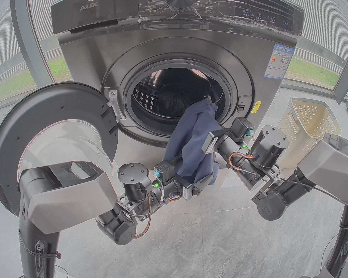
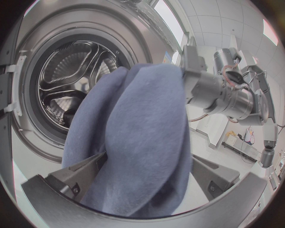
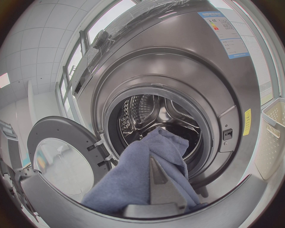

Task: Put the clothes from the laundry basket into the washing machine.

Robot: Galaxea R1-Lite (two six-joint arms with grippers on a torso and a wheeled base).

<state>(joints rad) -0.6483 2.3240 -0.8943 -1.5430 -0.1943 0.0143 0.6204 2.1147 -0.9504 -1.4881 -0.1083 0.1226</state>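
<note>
Before the washing machine (image 1: 85,61), blue garment (image 1: 192,139) drapes through the left gripper (image 2: 148,156)

Washing machine (image 1: 90,61) front of brushed grey metal, drum (image 1: 145,96) of glossy steel, crinkled clear film (image 1: 203,11), door (image 1: 54,105) of matt dark plastic round a shiny clear window, garment (image 1: 192,137) of soft fuzzy blue cloth, basket (image 1: 311,116) of cream perforated plastic, smooth grey stone-look floor (image 1: 217,235).

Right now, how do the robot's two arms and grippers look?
Both arms, left arm and right arm, are dark grey cylinders with round black joint caps, orange cables, small green lights and pale grey angular upper shells. The left gripper and right gripper have dark grey wedge-shaped fingers.
</note>
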